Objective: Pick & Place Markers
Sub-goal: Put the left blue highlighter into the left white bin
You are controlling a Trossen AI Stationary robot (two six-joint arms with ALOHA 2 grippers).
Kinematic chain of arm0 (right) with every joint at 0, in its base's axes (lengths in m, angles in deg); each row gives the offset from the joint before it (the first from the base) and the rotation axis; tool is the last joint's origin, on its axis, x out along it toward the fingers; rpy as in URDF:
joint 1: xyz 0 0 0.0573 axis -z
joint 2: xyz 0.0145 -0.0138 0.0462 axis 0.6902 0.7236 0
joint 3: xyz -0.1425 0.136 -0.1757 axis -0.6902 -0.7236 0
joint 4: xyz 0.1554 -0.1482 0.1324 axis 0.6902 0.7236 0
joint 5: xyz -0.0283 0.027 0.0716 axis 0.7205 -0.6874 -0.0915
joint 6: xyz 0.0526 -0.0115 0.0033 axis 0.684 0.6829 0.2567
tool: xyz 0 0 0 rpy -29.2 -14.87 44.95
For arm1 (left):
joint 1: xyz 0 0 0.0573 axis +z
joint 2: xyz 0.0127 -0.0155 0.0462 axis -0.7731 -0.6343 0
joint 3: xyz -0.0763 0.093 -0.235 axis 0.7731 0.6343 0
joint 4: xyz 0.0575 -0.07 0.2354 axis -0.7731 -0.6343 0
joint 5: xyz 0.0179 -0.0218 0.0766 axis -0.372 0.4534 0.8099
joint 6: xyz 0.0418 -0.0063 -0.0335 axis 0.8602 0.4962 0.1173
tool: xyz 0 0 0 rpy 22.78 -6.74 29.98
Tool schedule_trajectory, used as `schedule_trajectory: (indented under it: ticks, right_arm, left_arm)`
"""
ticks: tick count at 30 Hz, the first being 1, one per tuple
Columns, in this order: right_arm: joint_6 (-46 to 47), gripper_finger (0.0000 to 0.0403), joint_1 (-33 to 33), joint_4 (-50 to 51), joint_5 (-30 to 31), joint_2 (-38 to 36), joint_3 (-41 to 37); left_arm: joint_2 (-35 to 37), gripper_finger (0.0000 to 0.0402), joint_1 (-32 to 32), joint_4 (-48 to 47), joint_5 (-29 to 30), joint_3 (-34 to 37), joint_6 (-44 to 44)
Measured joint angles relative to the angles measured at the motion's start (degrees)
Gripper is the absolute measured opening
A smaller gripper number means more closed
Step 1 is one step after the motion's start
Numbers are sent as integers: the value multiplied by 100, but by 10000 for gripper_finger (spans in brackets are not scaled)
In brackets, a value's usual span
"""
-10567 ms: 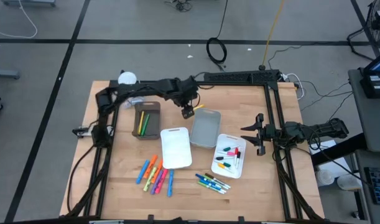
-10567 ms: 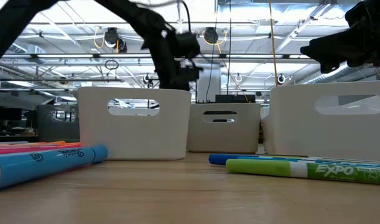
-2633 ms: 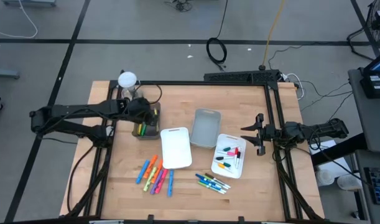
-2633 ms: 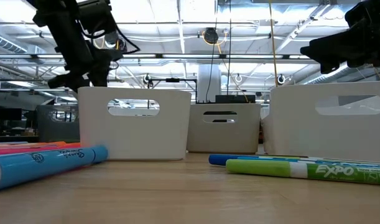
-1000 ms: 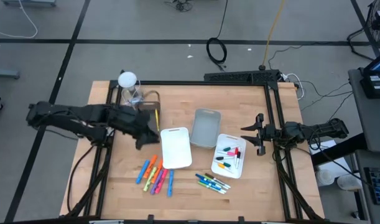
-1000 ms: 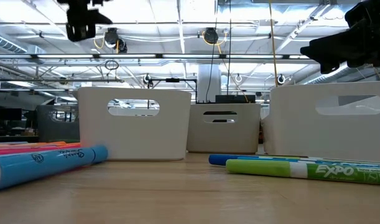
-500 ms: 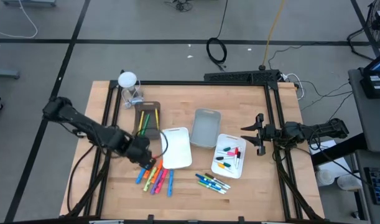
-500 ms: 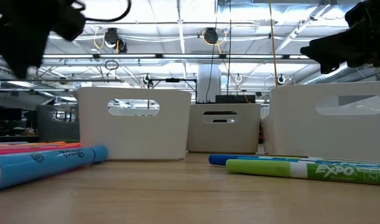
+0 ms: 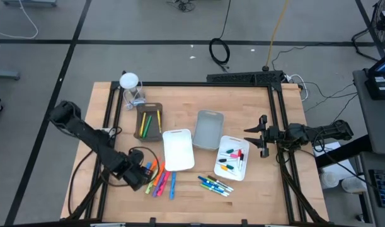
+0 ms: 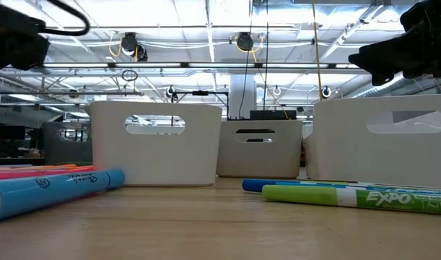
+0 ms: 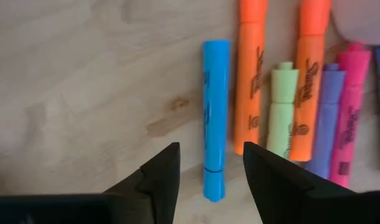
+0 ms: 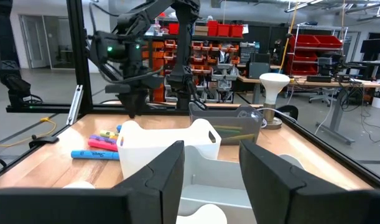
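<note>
The left gripper (image 11: 208,165) is held open, empty, above the blue highlighter (image 11: 215,118); the right gripper (image 12: 211,165), at the table's three o'clock, is parted, empty.

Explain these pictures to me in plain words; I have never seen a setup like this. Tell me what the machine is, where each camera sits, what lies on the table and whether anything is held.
This is a robot with two dark arms at a wooden table. One picture looks straight down, one looks level across the tabletop, and one camera rides on each wrist.

The left end effector is open above a row of loose markers; its wrist camera shows the blue marker lined up between its fingers, not gripped. The right end effector waits, open and empty, beside the white tray, which holds some markers.

Also on the table: a brown tray with markers inside, an empty-looking white tray, a grey tray and another loose bunch.
</note>
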Motion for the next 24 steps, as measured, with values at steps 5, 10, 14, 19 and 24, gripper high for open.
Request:
schedule_trajectory:
  ticks: [5, 10, 14, 19, 24]
  right_arm:
    - [0, 141, 1, 1, 0, -1, -1]
    - [0, 141, 0, 1, 0, -1, -1]
    - [0, 141, 2, 1, 0, -2, -1]
    - [0, 141, 0, 0, 0, 0, -2]
    - [0, 141, 0, 2, 0, 0, 0]
  left_arm:
    - [-325, 166, -186, 39, 42, 2, -269]
    - [-661, 158, -215, 478, 40, 2, -136]
    - [-896, 157, -205, 809, -24, 2, 23]
    - [-1146, 160, -205, 907, -359, 2, 15]
    - [-1365, 150, -198, 898, -665, -30, -183]
